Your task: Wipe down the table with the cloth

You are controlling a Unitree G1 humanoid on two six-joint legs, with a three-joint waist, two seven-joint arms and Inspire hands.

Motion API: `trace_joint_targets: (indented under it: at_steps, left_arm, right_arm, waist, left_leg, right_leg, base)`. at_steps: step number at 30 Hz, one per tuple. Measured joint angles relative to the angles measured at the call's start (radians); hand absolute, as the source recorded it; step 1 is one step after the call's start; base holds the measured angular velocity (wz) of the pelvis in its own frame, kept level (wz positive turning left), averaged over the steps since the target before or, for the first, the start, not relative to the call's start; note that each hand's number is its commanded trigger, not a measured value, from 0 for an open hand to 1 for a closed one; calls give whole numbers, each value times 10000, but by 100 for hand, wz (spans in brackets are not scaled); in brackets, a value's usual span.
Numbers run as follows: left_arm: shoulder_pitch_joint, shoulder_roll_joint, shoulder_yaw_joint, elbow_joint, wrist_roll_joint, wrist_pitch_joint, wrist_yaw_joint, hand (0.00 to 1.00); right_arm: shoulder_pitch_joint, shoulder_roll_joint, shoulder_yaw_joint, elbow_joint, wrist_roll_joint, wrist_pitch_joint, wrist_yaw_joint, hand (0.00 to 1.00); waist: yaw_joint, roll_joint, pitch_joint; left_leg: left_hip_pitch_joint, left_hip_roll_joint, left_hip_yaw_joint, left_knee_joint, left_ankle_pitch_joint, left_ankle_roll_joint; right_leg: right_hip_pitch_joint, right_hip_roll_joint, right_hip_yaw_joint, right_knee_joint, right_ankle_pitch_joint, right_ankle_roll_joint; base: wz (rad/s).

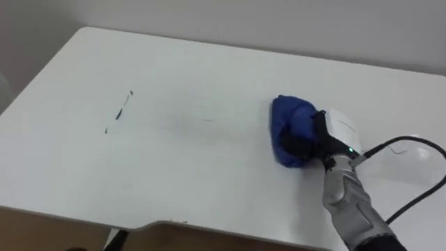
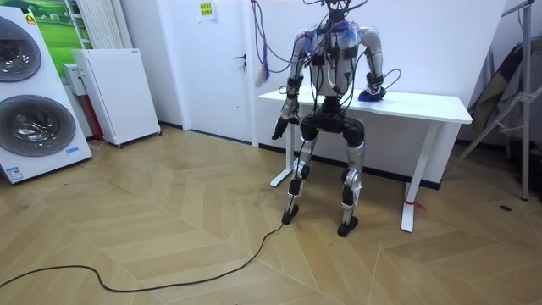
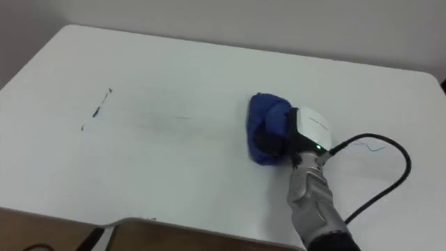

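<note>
My right hand (image 1: 333, 138) has its fingers curled round a bunched blue cloth (image 1: 287, 129), holding it down on the white rectangular tabletop (image 1: 209, 188). The cloth sits just left of the palm. A thin dark streak (image 1: 120, 110) lies well apart, further left, so I judge the wiping unfinished. My left hand (image 2: 278, 131) hangs beside the table; it is fully open.

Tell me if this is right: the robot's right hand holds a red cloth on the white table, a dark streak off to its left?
The cloth is blue, not red, as the left eye view shows. The right hand does hold it on the white table, dark streak to its left.
</note>
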Motion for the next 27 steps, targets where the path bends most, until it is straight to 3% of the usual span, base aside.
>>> trace_joint_targets:
  at_steps: [2, 3, 5, 6, 7, 10, 12, 15, 17, 20, 21, 22, 23, 25, 27]
  left_arm:
    - [374, 103, 64, -6, 17, 32, 20, 0]
    - [455, 110, 122, -35, 25, 31, 26, 0]
    - [629, 101, 586, -95, 270, 32, 26, 0]
    - [631, 108, 730, -110, 415, 44, 22, 0]
    - [632, 149, 992, -191, 706, 85, 6, 0]
    - [674, 423, 1172, -533, 996, 169, 5, 0]
    - [671, 390, 1149, -556, 992, 164, 5, 0]
    - [625, 280, 897, -560, 928, 113, 43, 0]
    - [529, 200, 726, -547, 697, 111, 158, 0]
    - [250, -23, 186, -427, 419, 86, 188, 0]
    - [206, -77, 126, -433, 431, 75, 186, 0]
    - [100, -179, 55, -461, 442, 74, 164, 0]
    - [66, -279, 27, -599, 456, 93, 110, 0]
    - [153, -345, 36, -776, 442, 95, -16, 0]
    - [617, -318, 150, -1114, 447, 181, -26, 0]
  right_arm:
    - [712, -39, -469, 71, 64, -586, -447, 100]
    - [879, -39, -633, 148, 64, -735, -633, 100]
    - [1616, -151, -1560, 526, 154, -1161, -1362, 100]
    - [1811, -150, -1896, 666, 216, -1217, -1562, 100]
    - [2179, -188, -2388, 876, 416, -1235, -1913, 100]
    - [2723, -251, -3164, 1465, 688, -1291, -2185, 100]
    - [2525, -282, -3226, 1719, 828, -1243, -2146, 100]
    - [2067, -290, -2897, 1564, 813, -742, -1885, 100]
    - [1862, -177, -2442, 989, 744, -132, -1524, 100]
    - [1606, -108, -365, -1142, -379, 833, -136, 100]
    - [1489, -39, -39, -1419, -628, 917, 72, 100]
    - [1162, 195, 642, -1770, -1161, 944, 424, 100]
    - [792, 453, 1101, -1843, -1495, 827, 712, 100]
    - [404, 628, 1388, -1737, -1576, 605, 1008, 100]
    - [377, 610, 1309, -1564, -1518, 514, 1000, 100]
  waist:
    - [-467, 40, -45]
    - [-519, 30, -43]
    - [-778, -152, -56]
    - [-829, -188, -56]
    - [-972, -360, -69]
    - [-906, -718, -142]
    - [-826, -680, -150]
    - [-498, -469, -138]
    - [-284, -389, -100]
    - [64, -297, -41]
    - [186, -287, -33]
    - [418, -259, 38]
    - [482, -268, 91]
    - [733, -261, 123]
    - [783, -368, 68]
  left_leg:
    - [122, -175, -77, -97, 72, 107]
    - [201, -210, -77, -132, 91, 134]
    - [436, -471, -69, -251, 177, 276]
    - [462, -535, -76, -264, 197, 308]
    - [530, -639, -74, -290, 229, 370]
    - [756, -761, -76, -308, 202, 457]
    - [869, -785, 13, -323, 115, 569]
    - [1023, -800, -31, -434, -39, 664]
    - [1055, -776, -92, -512, -64, 678]
    - [1045, -728, -413, -711, -63, 677]
    - [1042, -728, -453, -748, -63, 677]
    - [1034, -709, -480, -792, -64, 676]
    - [965, -702, -527, -811, -61, 671]
    - [890, -708, -674, -827, -58, 675]
    - [810, -747, -886, -849, -49, 691]
  right_leg:
    - [401, -62, -7, -286, -51, 81]
    - [531, -81, -6, -351, -61, 105]
    - [979, -294, -36, -595, -170, 278]
    - [1129, -364, -119, -671, -188, 313]
    - [1432, -414, -124, -852, -188, 383]
    - [1922, -389, -98, -1191, -159, 422]
    - [1976, -332, -90, -1169, -139, 392]
    - [1871, -151, 46, -1123, -20, 288]
    - [1699, -23, 186, -1127, 110, 213]
    - [1313, 199, 206, -1104, 301, 46]
    - [1237, 229, 225, -1075, 312, 27]
    - [1117, 284, 275, -1006, 320, 9]
    - [1043, 293, 256, -991, 314, -2]
    - [1051, 285, 103, -1044, 309, 1]
    - [1142, 232, -143, -1176, 294, 24]
  base:
    - [49]
    - [54]
    - [54]
    - [65]
    - [57]
    - [27]
    - [-18]
    - [-51]
    - [-57]
    - [-52]
    - [-37]
    - [-20]
    - [-8]
    - [17]
    - [35]
